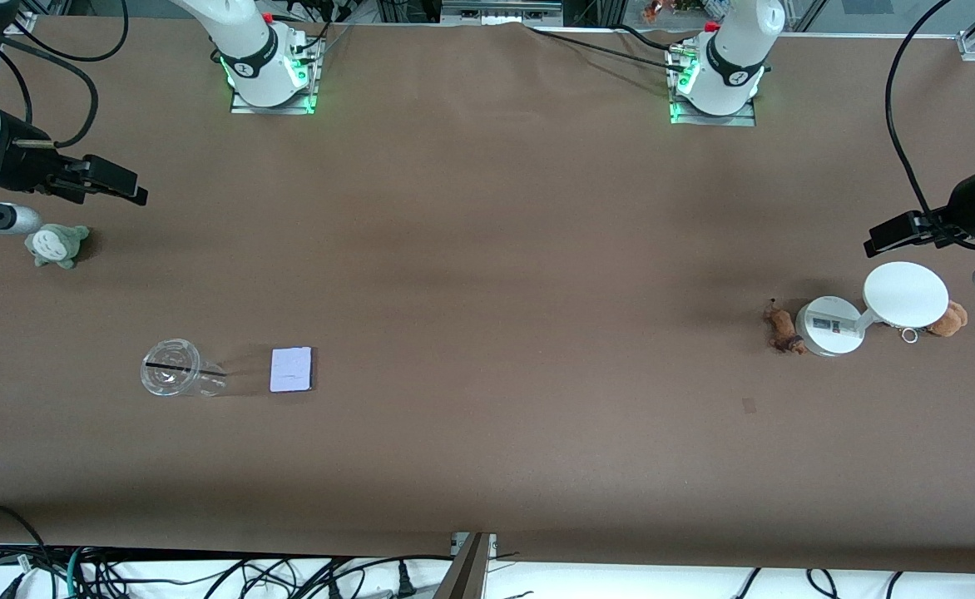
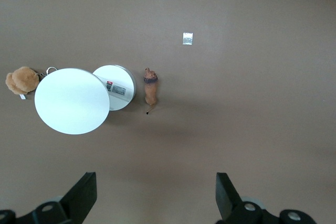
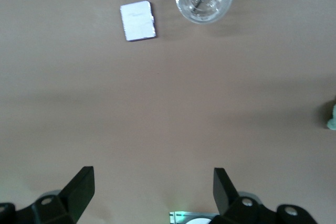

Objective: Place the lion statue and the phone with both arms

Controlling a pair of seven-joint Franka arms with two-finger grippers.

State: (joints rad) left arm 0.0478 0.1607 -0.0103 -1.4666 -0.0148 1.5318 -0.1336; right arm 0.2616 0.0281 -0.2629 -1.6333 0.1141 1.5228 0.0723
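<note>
Both open: left gripper [image 2: 152, 195] near lion statue [image 2: 151, 88], right gripper [image 3: 152, 192] near phone [image 3: 138, 21]

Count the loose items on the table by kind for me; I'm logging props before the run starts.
Plush toys: 2, the grey-green plush and the orange-brown plush
Animal figurines: 1, the lion statue
Phones: 1, the phone
Clear cups: 1, the clear cup
White round stands: 1, the white stand
Total: 6
</note>
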